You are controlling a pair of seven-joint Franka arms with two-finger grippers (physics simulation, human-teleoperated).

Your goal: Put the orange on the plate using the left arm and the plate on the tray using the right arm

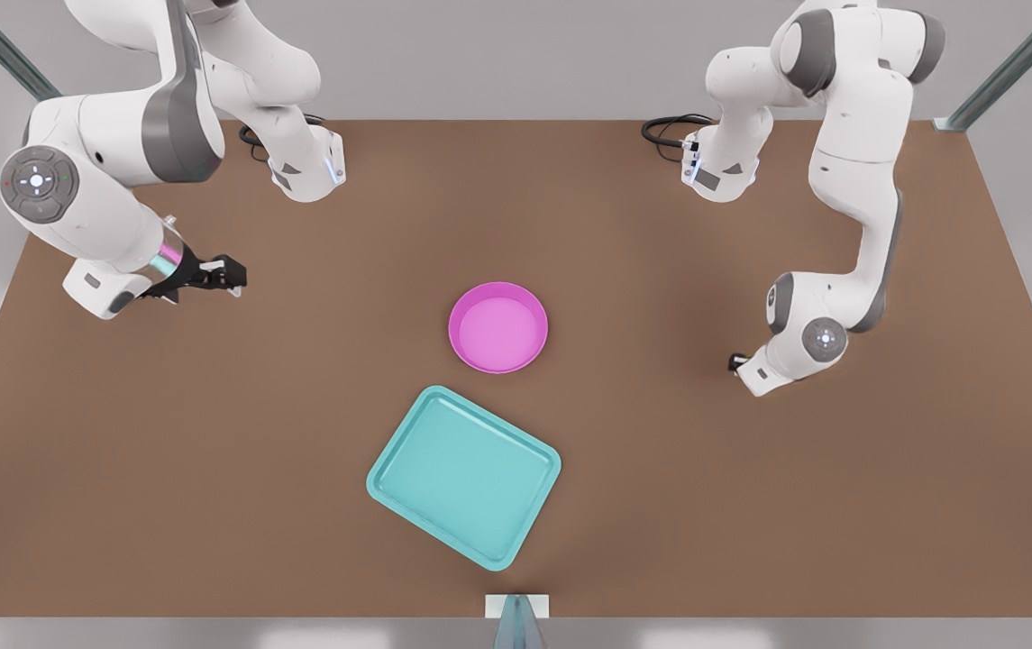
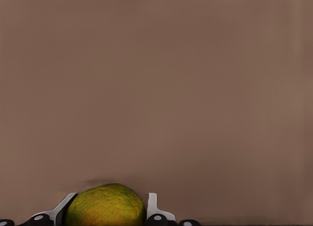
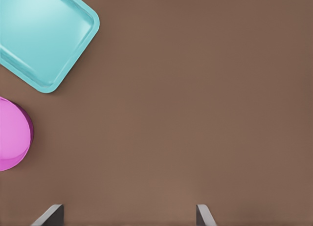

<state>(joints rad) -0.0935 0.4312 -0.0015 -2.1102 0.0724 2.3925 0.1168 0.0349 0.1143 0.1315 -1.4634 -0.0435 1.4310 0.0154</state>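
Observation:
The orange (image 2: 105,206), yellow-orange with greenish mottling, sits between the fingers (image 2: 152,204) of my left gripper (image 2: 110,210), which is shut on it. That gripper (image 1: 229,273) is low over the table at the front view's left, far from the plate. The magenta plate (image 1: 497,326) lies at the table's centre with nothing in it. Just in front of it is the teal tray (image 1: 464,476), turned at an angle. My right gripper (image 3: 128,216) is open over bare table at the front view's right (image 1: 737,362), well apart from the plate (image 3: 12,135) and tray (image 3: 44,35).
The brown table (image 1: 750,505) has open room on both sides of the plate and tray. The arm bases (image 1: 308,167) stand at the back edge with cables beside them. A small white mount (image 1: 516,606) sits at the front edge.

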